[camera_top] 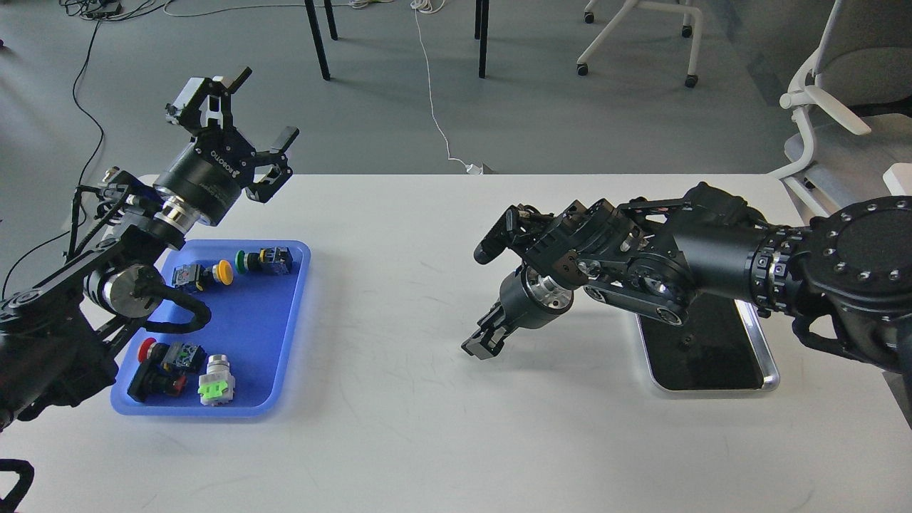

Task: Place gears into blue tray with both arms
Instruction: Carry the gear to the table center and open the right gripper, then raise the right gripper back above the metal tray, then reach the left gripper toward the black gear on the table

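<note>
The blue tray (263, 335) lies at the table's left and holds several colourful push-button switches. One tiny black gear (686, 340) rests on the black mat of the steel tray (768, 370) at the right. My left gripper (265, 105) is raised above the table's back-left corner, behind the blue tray, open and empty. My right gripper (480, 346) points down-left just above the table's middle, left of the steel tray. Its fingers are pressed together, and I cannot see anything between them.
Yellow (223, 271), green (242, 261) and red (147, 348) capped switches and a grey-green one (216, 382) fill the blue tray. My right forearm (712, 253) covers the steel tray's far end. Chairs and cables lie beyond the table.
</note>
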Tool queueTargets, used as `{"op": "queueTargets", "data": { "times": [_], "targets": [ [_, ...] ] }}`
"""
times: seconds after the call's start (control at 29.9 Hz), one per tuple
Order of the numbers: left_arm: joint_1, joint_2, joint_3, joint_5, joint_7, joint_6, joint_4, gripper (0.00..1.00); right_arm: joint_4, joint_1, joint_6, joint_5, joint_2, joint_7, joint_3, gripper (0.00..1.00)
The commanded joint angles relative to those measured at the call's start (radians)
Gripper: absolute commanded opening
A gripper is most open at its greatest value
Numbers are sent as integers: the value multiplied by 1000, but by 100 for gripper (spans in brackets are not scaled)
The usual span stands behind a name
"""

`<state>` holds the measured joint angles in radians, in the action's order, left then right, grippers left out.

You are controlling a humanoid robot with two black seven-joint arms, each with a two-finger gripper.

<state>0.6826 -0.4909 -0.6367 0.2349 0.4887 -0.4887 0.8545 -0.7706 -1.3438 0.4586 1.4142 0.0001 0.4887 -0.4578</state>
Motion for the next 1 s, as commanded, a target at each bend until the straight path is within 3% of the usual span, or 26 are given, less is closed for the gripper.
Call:
{"op": "queueTargets", "data": {
  "times": [0.0,0.23,0.47,0.67,0.9,0.97],
  "targets": [
    [2,-3,2,1,0,0,0,100,-4,-11,2,-108,-8,0,10,95],
    [3,-18,5,81,0,0,5,100,-26,-2,8,-383,-221,0,180,98],
    [5,-14,5,201,0,0,9,100,-27,211,15,-939,-431,0,425,98],
    [6,-15,2,424,0,0,113,100,-7,429,30,-1247,-511,0,677,98],
    [5,-2,5,919,0,0,316,100,96,615,30,-1389,-499,0,884,99],
    [9,11,9,1099,0,34,354,100,103,646,30,-1400,-486,0,910,99]
  ]
}}
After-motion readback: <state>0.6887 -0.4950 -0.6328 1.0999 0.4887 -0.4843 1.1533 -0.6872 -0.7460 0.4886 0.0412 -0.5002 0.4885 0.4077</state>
